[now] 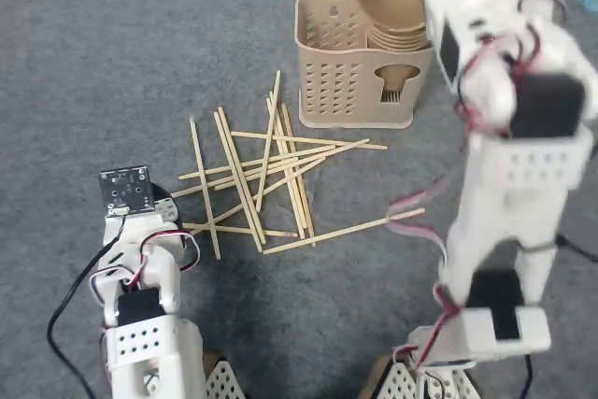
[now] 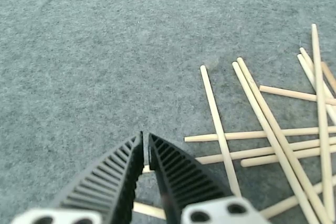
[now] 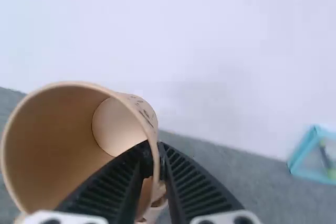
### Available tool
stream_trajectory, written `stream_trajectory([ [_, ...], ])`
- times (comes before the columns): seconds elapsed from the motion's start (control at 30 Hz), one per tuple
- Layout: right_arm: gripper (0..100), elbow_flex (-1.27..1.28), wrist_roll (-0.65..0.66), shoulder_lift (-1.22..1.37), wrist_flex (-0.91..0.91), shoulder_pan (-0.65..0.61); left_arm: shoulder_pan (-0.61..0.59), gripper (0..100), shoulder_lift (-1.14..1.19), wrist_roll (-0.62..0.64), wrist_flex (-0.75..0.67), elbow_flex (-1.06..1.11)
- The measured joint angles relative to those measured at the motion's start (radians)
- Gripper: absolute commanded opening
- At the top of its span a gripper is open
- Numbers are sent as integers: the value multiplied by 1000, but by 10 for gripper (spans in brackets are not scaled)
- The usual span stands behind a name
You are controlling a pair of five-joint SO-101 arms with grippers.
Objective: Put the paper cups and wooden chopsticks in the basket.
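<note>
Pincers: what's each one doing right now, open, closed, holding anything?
Left pincer: closed, nothing visibly gripped.
Right pincer: closed on a paper cup, above the basket.

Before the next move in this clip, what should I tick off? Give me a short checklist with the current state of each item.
1. Grip: right hand is shut on the cup at its rim. Ok.
2. Cup attitude: tilted on its side, mouth toward the high camera, not lined up to nest. Not ok.
3. Cup over the stack in the basket: overlaps it in the high view, true alignment unclear. Cannot tell.
4. Basket upright. Ok.
5. Chopsticks: scattered on the mat, not in the basket. Not ok.
6. Left hand: shut, empty, low by the chopsticks, away from the right arm. Ok.
</note>
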Motion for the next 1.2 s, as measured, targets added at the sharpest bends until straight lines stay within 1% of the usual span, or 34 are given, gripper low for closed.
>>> stream_trajectory([
  [0.13,6,0,2,87,-12,28,0,13,0,0,0,0],
  [0.33,6,0,5,170,-29,29,0,13,0,0,0,0],
  [0.63,15,0,5,196,-29,29,0,13,0,0,0,0],
  [0.7,74,0,5,219,-29,29,0,13,0,0,0,0],
  [0.8,203,0,5,239,-29,35,0,13,0,0,0,0],
  [0.87,248,0,5,242,-29,34,0,13,0,0,0,0],
  [0.93,245,-3,3,242,-29,31,0,13,0,0,0,0],
  [1.07,227,-89,-25,235,-26,35,0,13,0,0,0,0],
  [1.13,214,-141,-49,212,3,52,0,13,0,0,0,0],
  [1.2,177,-189,-80,178,51,75,0,13,0,0,0,0],
])
